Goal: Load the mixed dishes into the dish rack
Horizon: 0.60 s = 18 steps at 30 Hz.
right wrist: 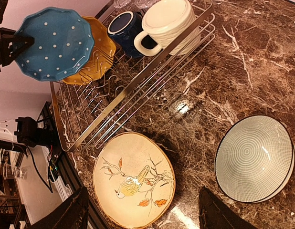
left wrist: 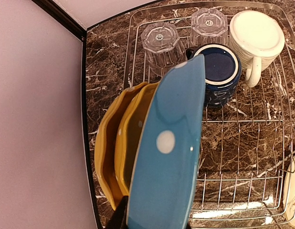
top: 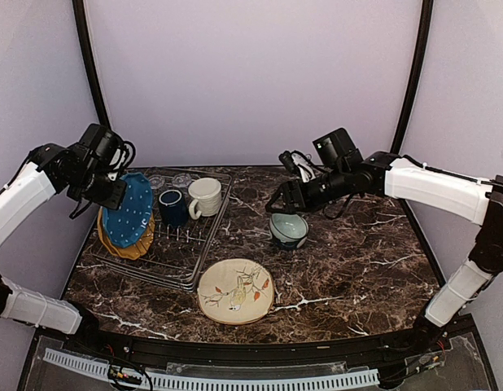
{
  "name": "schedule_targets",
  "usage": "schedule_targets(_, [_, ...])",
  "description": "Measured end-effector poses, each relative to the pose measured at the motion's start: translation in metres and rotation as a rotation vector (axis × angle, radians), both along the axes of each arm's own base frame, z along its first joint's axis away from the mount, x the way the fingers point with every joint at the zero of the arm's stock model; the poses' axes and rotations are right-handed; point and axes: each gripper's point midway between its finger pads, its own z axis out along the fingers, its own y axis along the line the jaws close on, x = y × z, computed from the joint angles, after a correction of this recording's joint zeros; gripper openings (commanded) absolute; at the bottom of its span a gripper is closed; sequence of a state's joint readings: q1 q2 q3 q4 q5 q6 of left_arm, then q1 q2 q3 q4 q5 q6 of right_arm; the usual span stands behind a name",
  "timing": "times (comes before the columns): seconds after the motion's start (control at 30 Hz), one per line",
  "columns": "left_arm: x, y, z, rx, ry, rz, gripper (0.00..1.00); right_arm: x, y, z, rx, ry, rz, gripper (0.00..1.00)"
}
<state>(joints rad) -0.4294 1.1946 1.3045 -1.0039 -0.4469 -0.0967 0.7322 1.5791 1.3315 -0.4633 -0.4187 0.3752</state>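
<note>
Eight pieces at least, on one dark marbled table (top: 357,261). Dish rack (top: 182,254): flat wire rack lying along the table's left edge, from the far-left corner toward the near edge. In it, at the rack's far edge: two clear glass tumblers (left wrist: 160,40), bases up. Navy mug (left wrist: 219,69): just in front of them. Cream mug (left wrist: 256,36): ribbed, base up, at the rack's far-right corner, handle turned toward the navy mug. At the rack's left edge: yellow plate (left wrist: 107,157), scalloped, standing on edge; the left wrist view shows two yellow rims, and whether that is one plate or two cannot be told. Blue plate (top: 129,209): scalloped, white-dotted, upright and tilted, just beside the yellow one on its right; whether its lower rim sits between the prongs is hidden. Left gripper (top: 115,195): clamped on the blue plate's left rim, one dark finger (left wrist: 120,217) showing beside the plate. Off the rack: floral plate (right wrist: 133,179), cream with a bird on a branch, flat on the table by the near edge, just beside the rack's near-right corner. Bowl (right wrist: 255,160): pale green, finely ringed inside, upright near the table's middle, well apart from the rack. Right gripper (right wrist: 142,195): fingers spread wide, holding nothing, hovering above the table near the bowl.
</note>
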Motion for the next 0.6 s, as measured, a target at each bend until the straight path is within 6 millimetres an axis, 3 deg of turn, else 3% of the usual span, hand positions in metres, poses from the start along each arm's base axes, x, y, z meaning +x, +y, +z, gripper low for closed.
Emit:
schedule_targets(0.43, [0.010, -0.004, -0.011, -0.029, -0.008, 0.031, 0.01, 0.001, 0.002, -0.010, -0.013, 0.023, 0.005, 0.76])
schedule_targets(0.6, [0.011, -0.005, -0.027, -0.038, 0.029, 0.055, 0.01, -0.002, 0.005, -0.016, -0.030, 0.026, 0.011, 0.76])
